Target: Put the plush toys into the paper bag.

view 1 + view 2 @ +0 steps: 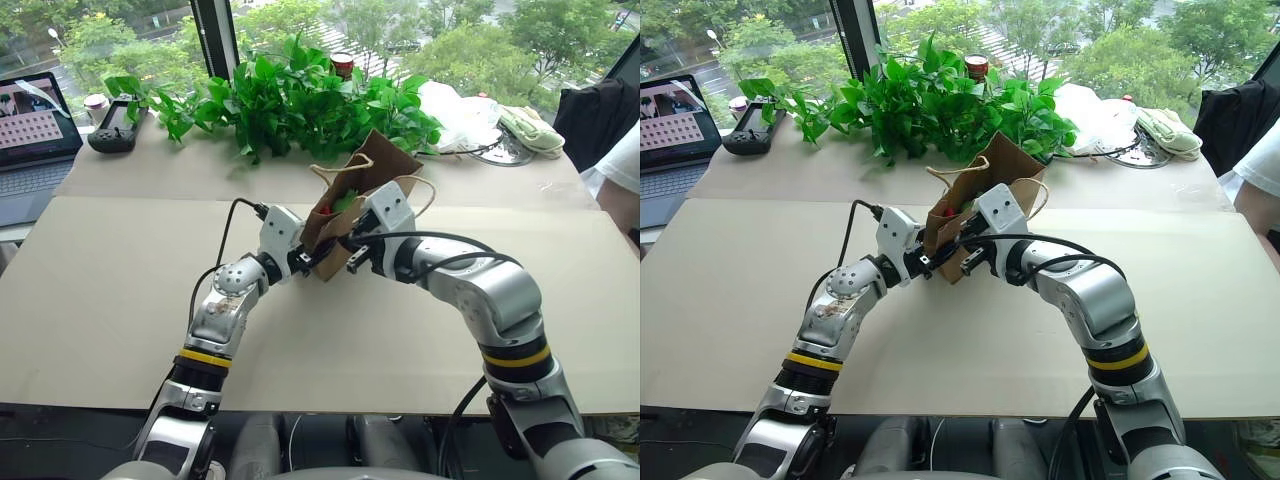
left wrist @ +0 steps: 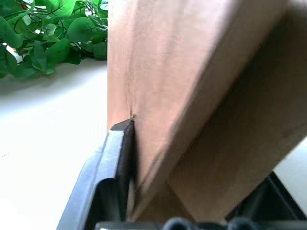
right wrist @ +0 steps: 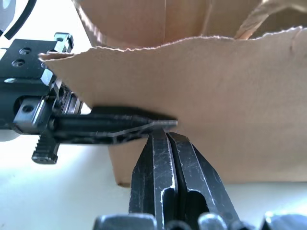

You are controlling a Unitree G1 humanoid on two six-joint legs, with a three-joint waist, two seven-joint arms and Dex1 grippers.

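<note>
1. I keep the right end effector (image 3: 165, 132) shut against the bag's side, bag tilted above the counter (image 1: 120, 290).
2. Left end effector (image 2: 127, 158) narrow around the bag's edge; toys (image 1: 340, 203) inside.
3. I close the left end effector on the edge.

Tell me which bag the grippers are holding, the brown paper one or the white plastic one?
The brown kraft paper bag with twine handles, held tilted at mid-table with both toys inside. The white plastic bag lies untouched by the window.

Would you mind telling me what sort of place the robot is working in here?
Probably an office or lab workspace beside a window: a wide table stands against glass overlooking trees, with an open laptop at one end, a row of leafy green plants along the back and a handheld controller beside them.
</note>
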